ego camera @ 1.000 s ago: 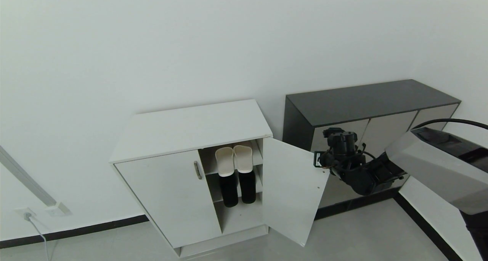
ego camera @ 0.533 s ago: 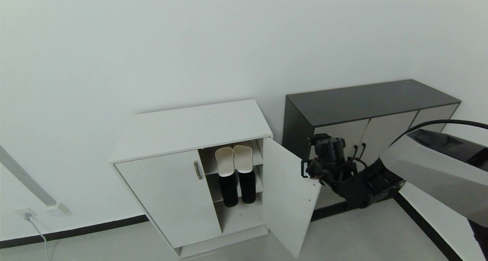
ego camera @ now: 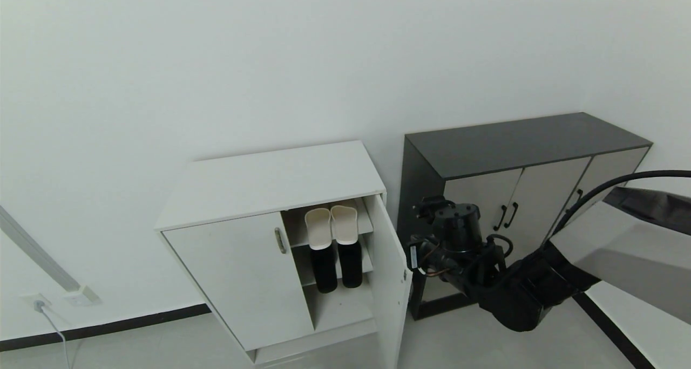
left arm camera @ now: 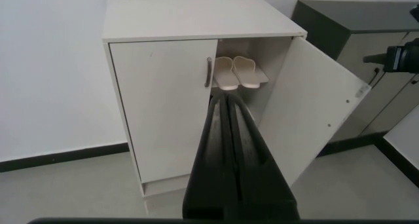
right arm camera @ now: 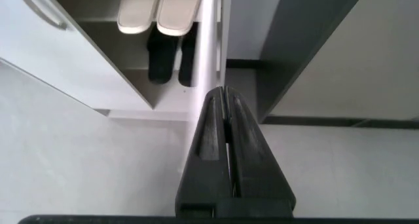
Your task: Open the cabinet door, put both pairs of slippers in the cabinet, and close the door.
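1. Head view: the door [ego camera: 390, 282] stands out from the cabinet's [ego camera: 270, 180] right front edge, part open and nearly edge-on.
2. The right gripper [ego camera: 414, 253], fingers pressed together, sits at the door's outer face near its free edge; I cannot tell whether it touches.
3. White slippers [ego camera: 332, 226] lie on the top shelf, with black slippers [ego camera: 337, 266] directly beneath.
4. The left gripper [left arm camera: 226, 99], also pressed together, faces the cabinet front, well apart.
5. A dark cabinet [ego camera: 518, 142] stands just beside.
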### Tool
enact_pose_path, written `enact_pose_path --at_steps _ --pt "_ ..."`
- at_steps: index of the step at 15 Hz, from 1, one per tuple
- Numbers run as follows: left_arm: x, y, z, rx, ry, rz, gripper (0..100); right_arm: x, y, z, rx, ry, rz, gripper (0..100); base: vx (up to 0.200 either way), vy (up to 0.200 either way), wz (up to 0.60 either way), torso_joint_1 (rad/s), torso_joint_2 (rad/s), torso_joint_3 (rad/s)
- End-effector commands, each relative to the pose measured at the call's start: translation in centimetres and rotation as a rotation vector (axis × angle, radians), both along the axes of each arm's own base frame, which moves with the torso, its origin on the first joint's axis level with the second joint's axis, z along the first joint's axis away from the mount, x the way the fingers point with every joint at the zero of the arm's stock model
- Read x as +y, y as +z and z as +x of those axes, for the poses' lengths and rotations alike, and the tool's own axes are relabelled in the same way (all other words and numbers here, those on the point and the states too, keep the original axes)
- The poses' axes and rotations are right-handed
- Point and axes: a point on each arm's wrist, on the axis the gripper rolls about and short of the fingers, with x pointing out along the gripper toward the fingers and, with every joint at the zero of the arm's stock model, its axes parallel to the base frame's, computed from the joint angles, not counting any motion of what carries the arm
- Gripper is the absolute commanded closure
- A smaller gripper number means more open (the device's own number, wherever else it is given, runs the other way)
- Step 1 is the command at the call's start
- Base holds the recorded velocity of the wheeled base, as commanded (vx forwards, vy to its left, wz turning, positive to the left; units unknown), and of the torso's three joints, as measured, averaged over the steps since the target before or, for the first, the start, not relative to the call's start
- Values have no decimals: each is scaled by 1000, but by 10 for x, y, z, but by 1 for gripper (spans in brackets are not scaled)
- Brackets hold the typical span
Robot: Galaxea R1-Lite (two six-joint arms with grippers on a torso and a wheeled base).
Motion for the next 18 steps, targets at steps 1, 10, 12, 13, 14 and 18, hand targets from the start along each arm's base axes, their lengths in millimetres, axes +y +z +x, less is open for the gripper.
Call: enact_pose_path --at_steps 1,10,12,13,14,18 --pt "0 0 0 0 1 0 100 -2 4 -6 -4 9 -11 100 0 0 0 0 0 0" --pt "0 0 0 0 1 0 100 -3 -2 -11 -18 33 -55 100 0 0 67 1 0 0" --pt "0 0 0 0 1 0 100 -3 -1 -11 -28 39 -45 100 0 0 600 -5 0 2" --pt "0 0 0 1 1 0 100 -3 -1 -11 -27 39 -46 100 0 0 600 7 7 -2" --pt "0 0 0 0 1 0 100 -3 -2 -12 -23 41 -46 100 0 0 600 17 12 -2" --pt "0 0 0 0 1 0 100 -8 -4 -10 -22 47 -52 100 0 0 300 1 1 5"
